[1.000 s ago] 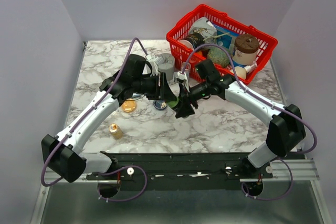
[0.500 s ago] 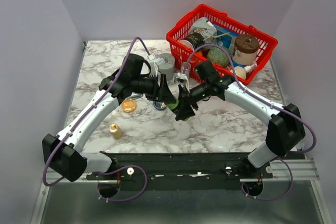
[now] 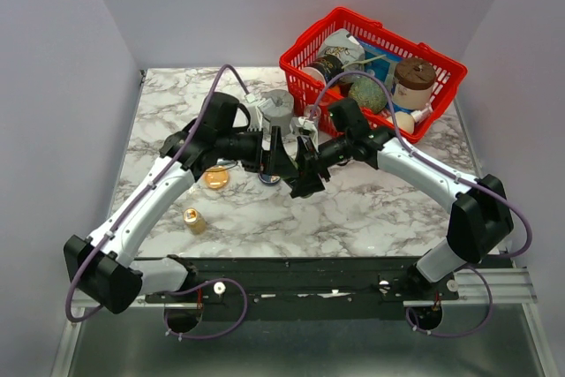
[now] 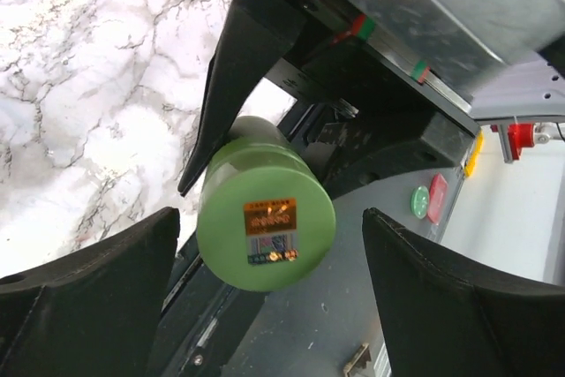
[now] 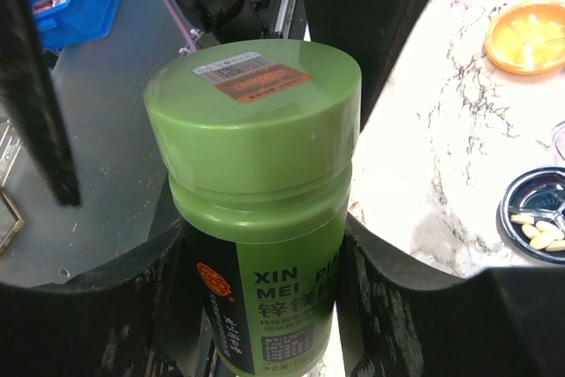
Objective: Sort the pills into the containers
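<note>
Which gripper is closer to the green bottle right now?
Right. The right gripper is shut on the green bottle, around its body. The left gripper stands open, its fingers either side of the cap, not touching it.

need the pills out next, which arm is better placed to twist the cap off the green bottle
Left, probably. The left gripper is open with a finger either side of the cap; the right gripper is shut on the green bottle, holding it.

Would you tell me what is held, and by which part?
The right gripper clamps the green plastic pill bottle by its body; the left gripper holds nothing.
</note>
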Robot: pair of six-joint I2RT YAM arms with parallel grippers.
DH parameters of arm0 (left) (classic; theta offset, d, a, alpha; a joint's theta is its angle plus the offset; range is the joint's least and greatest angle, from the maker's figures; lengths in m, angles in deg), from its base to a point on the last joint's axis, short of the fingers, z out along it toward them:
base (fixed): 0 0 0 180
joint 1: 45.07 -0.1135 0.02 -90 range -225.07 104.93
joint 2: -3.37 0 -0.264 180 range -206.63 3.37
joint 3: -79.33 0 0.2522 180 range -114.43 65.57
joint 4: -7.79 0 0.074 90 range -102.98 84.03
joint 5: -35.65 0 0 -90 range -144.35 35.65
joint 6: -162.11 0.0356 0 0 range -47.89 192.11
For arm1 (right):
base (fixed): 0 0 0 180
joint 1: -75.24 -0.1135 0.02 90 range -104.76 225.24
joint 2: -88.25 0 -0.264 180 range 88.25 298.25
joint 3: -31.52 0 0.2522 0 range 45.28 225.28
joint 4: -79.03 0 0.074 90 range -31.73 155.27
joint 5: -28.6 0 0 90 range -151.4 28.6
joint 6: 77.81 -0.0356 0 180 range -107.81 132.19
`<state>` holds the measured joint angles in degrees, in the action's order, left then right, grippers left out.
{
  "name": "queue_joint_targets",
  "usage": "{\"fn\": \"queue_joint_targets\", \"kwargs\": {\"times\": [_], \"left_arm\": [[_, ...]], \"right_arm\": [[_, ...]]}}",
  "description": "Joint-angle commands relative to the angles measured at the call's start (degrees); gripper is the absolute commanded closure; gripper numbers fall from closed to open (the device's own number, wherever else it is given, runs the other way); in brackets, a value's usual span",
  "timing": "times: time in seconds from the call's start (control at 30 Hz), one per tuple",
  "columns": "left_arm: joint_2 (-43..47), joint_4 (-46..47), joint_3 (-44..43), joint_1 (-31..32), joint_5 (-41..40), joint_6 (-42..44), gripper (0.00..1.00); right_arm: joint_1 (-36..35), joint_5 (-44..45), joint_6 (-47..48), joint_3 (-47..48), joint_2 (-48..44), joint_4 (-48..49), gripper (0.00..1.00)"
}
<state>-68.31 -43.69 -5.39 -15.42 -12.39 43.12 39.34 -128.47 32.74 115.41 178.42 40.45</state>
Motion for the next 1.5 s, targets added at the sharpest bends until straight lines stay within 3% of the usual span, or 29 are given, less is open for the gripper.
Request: {"fn": "queue_joint_targets", "kwargs": {"times": [0.0, 0.27, 0.4, 0.53, 0.9, 1.2, 1.47], "left_arm": [[4.9, -1.0, -0.8, -1.0, -2.1, -1.6, 0.04], [14.3, 4.7, 7.9, -3.1, -8.1, -9.8, 0.01], [19.8, 10.6, 13.5, -3.1, -17.2, -19.7, 0.01], [20.6, 16.3, 17.2, -3.1, -20.7, -26.6, 0.01], [11.5, 12.8, 8.6, 1.7, -25.2, -26.1, 0.04], [6.5, 4.9, 2.4, 6.3, -35.7, -25.8, 0.19], [4.4, 4.1, 0.9, 7.8, -35.7, -24.9, 0.27]], "right_arm": [[0.0, -0.4, 1.2, 0.7, -1.4, 2.2, 0.81], [0.0, 4.2, 5.4, 0.6, -3.4, 0.6, 0.81], [0.0, 10.2, 7.7, 0.4, -4.7, 0.2, 0.81], [0.0, 14.9, 9.1, 0.0, -5.5, 0.4, 0.81], [0.0, 19.9, 8.5, 0.6, -4.3, 0.6, 0.81], [0.0, 19.7, 8.2, 0.8, -3.6, 0.4, 0.81], [0.0, 19.5, 8.1, 1.1, -3.2, 0.1, 0.81]]}}
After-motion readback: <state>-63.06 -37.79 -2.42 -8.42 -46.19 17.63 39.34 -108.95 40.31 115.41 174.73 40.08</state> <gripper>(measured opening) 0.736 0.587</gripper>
